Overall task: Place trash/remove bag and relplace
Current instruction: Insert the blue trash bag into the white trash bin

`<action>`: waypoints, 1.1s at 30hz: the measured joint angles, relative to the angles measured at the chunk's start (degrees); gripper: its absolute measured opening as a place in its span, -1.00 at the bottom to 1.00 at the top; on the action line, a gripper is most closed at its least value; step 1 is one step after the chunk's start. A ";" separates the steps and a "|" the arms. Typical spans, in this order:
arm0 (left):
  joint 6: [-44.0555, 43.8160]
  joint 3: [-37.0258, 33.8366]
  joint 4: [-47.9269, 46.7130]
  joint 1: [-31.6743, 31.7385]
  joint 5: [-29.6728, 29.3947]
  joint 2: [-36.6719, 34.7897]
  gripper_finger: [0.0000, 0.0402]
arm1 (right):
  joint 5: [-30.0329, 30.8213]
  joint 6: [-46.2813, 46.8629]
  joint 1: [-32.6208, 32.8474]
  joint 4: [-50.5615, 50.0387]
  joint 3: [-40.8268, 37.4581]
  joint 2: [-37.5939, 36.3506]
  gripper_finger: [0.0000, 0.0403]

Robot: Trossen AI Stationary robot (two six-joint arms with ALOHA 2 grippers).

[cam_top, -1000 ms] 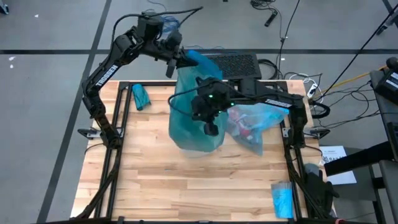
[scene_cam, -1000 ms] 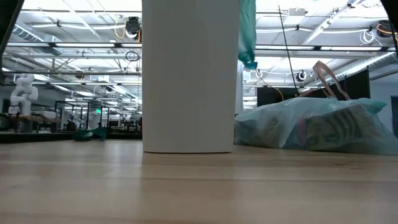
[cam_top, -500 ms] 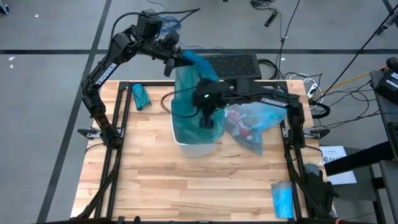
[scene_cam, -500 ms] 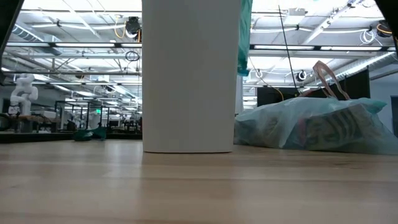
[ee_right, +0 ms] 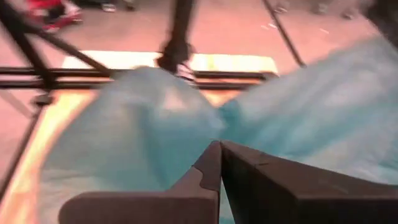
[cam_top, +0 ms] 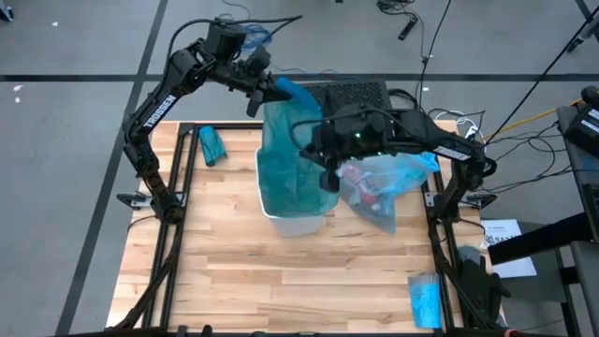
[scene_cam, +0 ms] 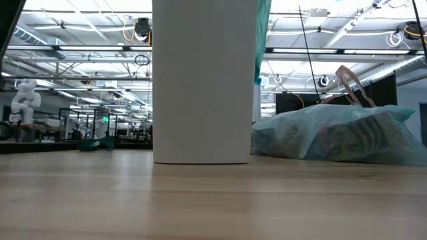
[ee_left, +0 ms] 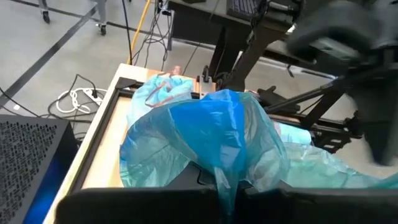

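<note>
A white bin [cam_top: 296, 225] [scene_cam: 203, 80] stands upright mid-table. A teal-green liner [cam_top: 292, 159] hangs into and over it. My left gripper [cam_top: 265, 86] [ee_left: 229, 194] is shut on the liner's far top above the bin's far edge. My right gripper [cam_top: 330, 180] [ee_right: 220, 150] is shut at the liner's right side, above the bin's right rim. The pale sky-blue bag [cam_top: 391, 180] [scene_cam: 340, 137] lies on its side on the table right of the bin. Trash shows through it, with a red-and-white piece [cam_top: 361, 195]. My left gripper pinches a bunched part of the liner's top edge [ee_left: 227, 169] between its two fingers, slanting down from the table's far left. The film balloons beyond the fingers and hangs down into the bin. My right gripper has the liner's right edge [ee_right: 214, 127] at its shut fingertips, slanting down from the table's right. The blur hides whether it holds one layer or several. The film runs from the fingers down into the bin.
A small folded teal packet [cam_top: 212, 145] lies at the table's far left. A blue packet [cam_top: 426, 300] sits on the table at the near right corner. A dark keyboard-like box [cam_top: 356, 94] and cables lie past the far edge. The near half of the table is bare wood [cam_top: 281, 281].
My right gripper has risen and gone toward the table's right and far edges, taking the liner's right side along. The liner has drawn back off the bin's near side, so the white near rim now shows.
</note>
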 joint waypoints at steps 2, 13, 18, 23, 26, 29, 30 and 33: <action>0.04 0.00 0.02 0.00 -0.26 0.00 -1.00 | -3.51 -1.23 1.00 1.24 0.00 -0.07 -1.00; -0.04 0.00 0.37 -0.02 -0.90 1.42 -1.00 | -15.45 -5.17 1.19 -2.68 0.00 5.75 -1.00; -0.09 0.00 0.34 -0.07 -0.87 1.44 -1.00 | -15.85 -5.71 -0.54 -4.28 -0.02 10.34 -1.00; -0.97 0.00 0.24 -0.04 -0.87 1.44 -1.00 | -15.89 -5.66 -2.24 -5.41 -0.02 15.15 -1.00; -1.08 0.00 0.19 -0.07 -0.86 1.44 -1.00 | -15.91 -5.45 -3.03 -7.50 -0.02 17.97 -1.00; -1.16 0.00 -0.59 -0.04 -0.87 1.44 -1.00 | -16.71 -4.70 -3.49 -8.18 0.10 20.20 -1.00; -1.13 0.00 -0.60 -0.04 -0.87 1.44 -1.00 | -15.41 -4.69 -3.49 -8.27 0.11 20.70 -1.00; -1.09 0.00 -1.81 -0.07 -0.87 1.44 -1.00 | -14.17 -4.15 -3.43 -7.53 -0.15 22.41 -1.00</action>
